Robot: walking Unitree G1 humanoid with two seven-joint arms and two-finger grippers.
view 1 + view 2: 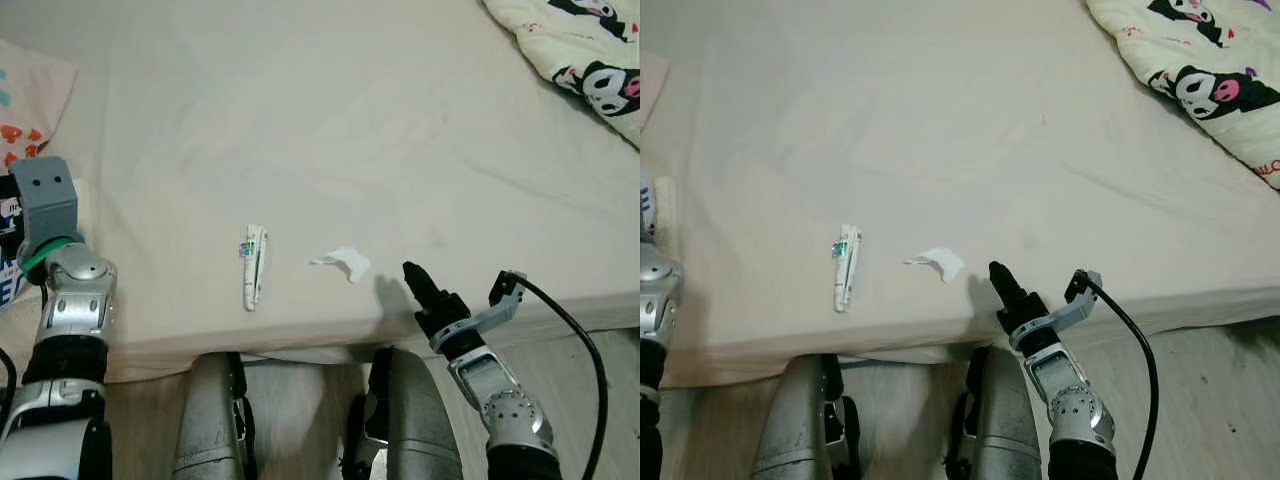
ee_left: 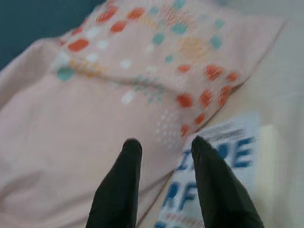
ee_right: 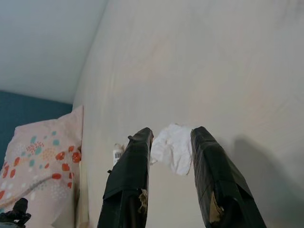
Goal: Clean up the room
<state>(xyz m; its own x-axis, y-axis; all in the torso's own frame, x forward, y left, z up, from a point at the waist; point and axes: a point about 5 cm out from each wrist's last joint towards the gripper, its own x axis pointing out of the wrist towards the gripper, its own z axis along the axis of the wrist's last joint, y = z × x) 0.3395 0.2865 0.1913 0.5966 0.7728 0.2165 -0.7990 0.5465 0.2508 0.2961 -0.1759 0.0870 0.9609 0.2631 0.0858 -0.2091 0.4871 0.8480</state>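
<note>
Reaching over the near edge of the bed [image 1: 330, 130], right gripper [image 3: 172, 137] with jaws parted and holding nothing, pointed at the crumpled white tissue [image 1: 346, 263] just ahead, not touching it. Further toward the robot's left on the sheet, a small white wrapper [image 1: 253, 266] with green print, near the edge. Left gripper [image 2: 164, 147] raised at the bed's left side, jaws apart and empty, above a pink spotted pillow [image 2: 95, 95] and a blue-lettered paper [image 2: 213, 175]. Cartoon-print blanket [image 1: 580, 50] at the far right corner.

Parted fingers [image 2: 124, 185] over dotted pillow [image 2: 95, 95]
</note>
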